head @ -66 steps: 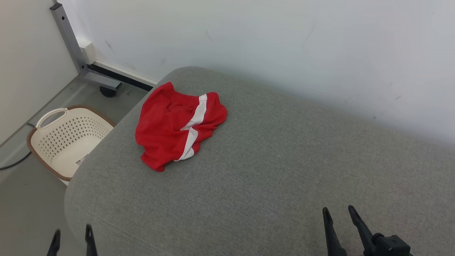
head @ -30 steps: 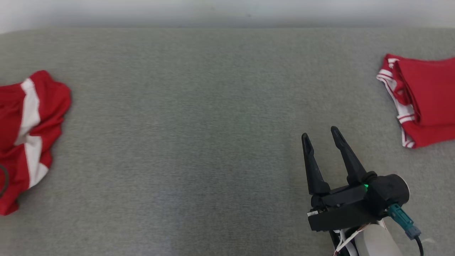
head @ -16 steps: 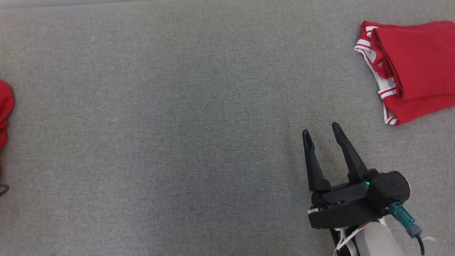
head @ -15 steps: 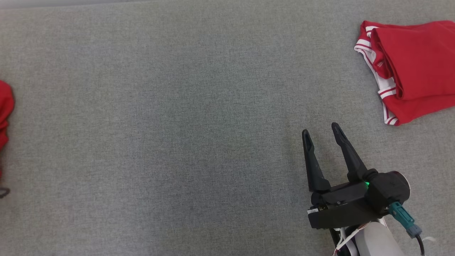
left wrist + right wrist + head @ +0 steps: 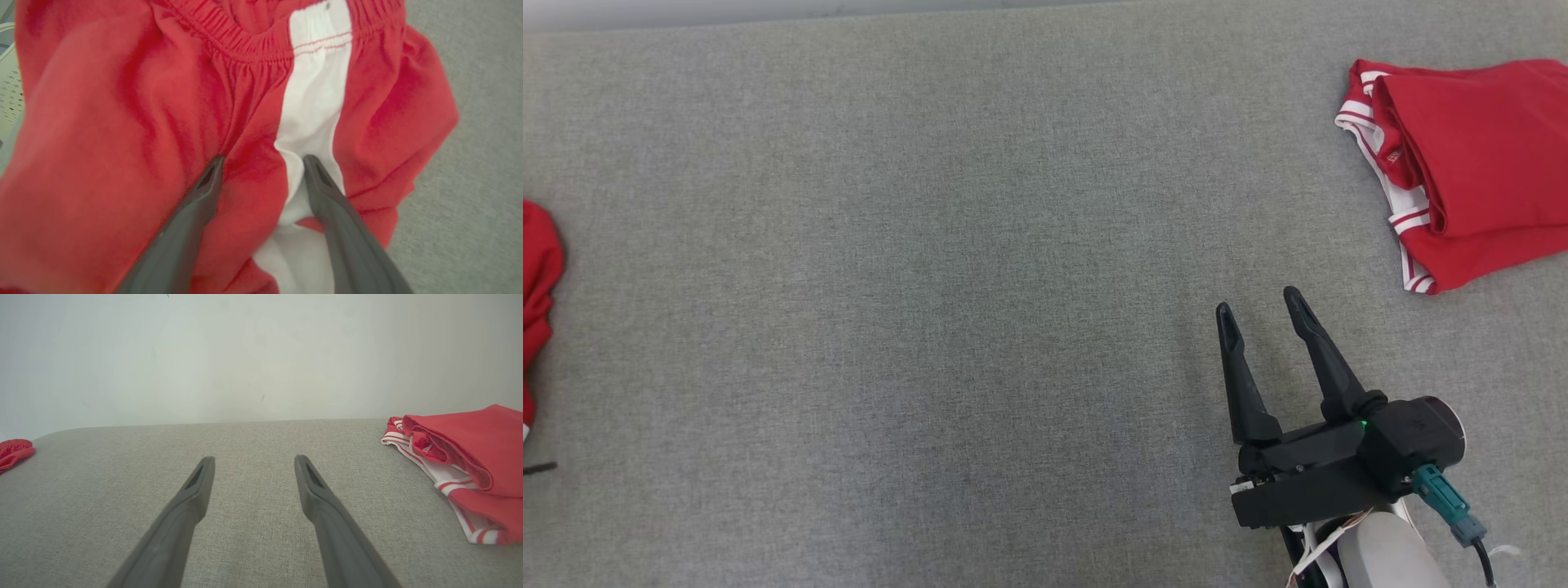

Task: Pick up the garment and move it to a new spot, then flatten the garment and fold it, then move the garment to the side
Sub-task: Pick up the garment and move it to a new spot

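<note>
Grey fabric-covered table top, bare mid-span, likely kept free for flattening. Crumpled red shorts (image 5: pixel 102 122) at its left end, awaiting pickup; folded red garment (image 5: pixel 1478 163) set aside at right. Left gripper (image 5: pixel 263 159) spread wide over the shorts' white stripe (image 5: pixel 314 94), gripping nothing; right gripper (image 5: pixel 1256 300) spread, idle.

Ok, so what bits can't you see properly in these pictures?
- Crumpled red shorts: head view, left edge cuts off nearly all of them.
- Folded red garment: head view, right edge cuts off its far side.
- Left gripper: left wrist view, unclear whether its open fingers touch the shorts.
</note>
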### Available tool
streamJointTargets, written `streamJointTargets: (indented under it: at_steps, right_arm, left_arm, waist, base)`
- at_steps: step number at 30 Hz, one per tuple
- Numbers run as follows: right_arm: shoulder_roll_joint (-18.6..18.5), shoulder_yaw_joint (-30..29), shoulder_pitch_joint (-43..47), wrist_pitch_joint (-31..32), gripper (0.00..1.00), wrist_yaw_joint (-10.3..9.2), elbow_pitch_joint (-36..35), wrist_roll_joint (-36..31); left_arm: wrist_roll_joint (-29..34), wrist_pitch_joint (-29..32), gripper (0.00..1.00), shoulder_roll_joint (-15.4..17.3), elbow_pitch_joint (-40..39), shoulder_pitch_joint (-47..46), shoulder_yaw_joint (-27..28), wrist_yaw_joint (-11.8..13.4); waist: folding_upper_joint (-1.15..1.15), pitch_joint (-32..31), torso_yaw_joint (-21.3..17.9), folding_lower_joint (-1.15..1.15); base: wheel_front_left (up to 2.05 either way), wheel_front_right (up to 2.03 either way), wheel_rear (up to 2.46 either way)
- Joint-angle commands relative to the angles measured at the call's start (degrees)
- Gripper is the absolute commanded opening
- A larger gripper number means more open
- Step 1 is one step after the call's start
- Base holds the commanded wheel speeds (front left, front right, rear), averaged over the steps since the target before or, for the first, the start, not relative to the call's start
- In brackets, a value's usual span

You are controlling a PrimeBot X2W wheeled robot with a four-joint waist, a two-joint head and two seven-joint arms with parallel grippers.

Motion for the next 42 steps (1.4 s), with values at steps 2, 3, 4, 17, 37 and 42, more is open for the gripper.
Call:
streamJointTargets:
  at_steps: [2, 3, 4, 17, 37, 42]
  right_arm:
    - [0.0, -0.4, -0.2, -0.1, 1.0, -0.15, 0.3, -0.5]
    - [0.0, -0.4, 0.0, -0.1, 1.0, -0.15, 0.4, -0.5]
    - [0.0, -0.4, 0.2, -0.1, 1.0, -0.15, 0.5, -0.5]
    - [0.0, -2.6, 1.2, -0.1, 1.0, -0.15, 1.8, 0.8]
    - [0.0, -4.3, 4.3, -0.1, 1.0, -0.15, 2.4, 4.0]
    - [0.0, -4.7, 5.4, -0.1, 1.0, -0.15, 2.7, 5.1]
  left_arm:
    - [0.1, -0.9, 1.0, -0.5, 0.7, 2.8, -0.1, 0.0]
    - [0.2, -2.0, 0.27, -0.5, 0.4, 2.9, -0.3, 0.0]
    - [0.6, -3.5, 0.0, -0.6, -0.1, 2.9, -0.6, 0.0]
    - [2.4, -24.1, 0.0, -0.8, -8.9, -1.2, -3.1, -1.0]
    - [-0.4, -25.8, 0.0, -9.8, -42.0, -1.5, -14.9, -1.1]
    - [-1.1, -23.0, 0.0, -12.2, -51.6, 3.1, -17.3, -0.1]
  waist:
    - [0.0, -0.4, 0.3, 0.01]
    - [0.0, -0.5, 0.5, 0.01]
    - [0.0, -0.6, 0.6, 0.01]
    - [0.0, -5.6, 3.3, 0.01]
    - [0.0, -10.7, -6.7, 0.01]
    - [0.0, -11.5, -10.7, 0.01]
  base:
    - [0.0, 0.0, 0.0]
    - [0.0, 0.0, 0.0]
    - [0.0, 0.0, 0.0]
    - [0.0, 0.0, 0.0]
    - [0.0, 0.0, 0.0]
    - [0.0, 0.0, 0.0]
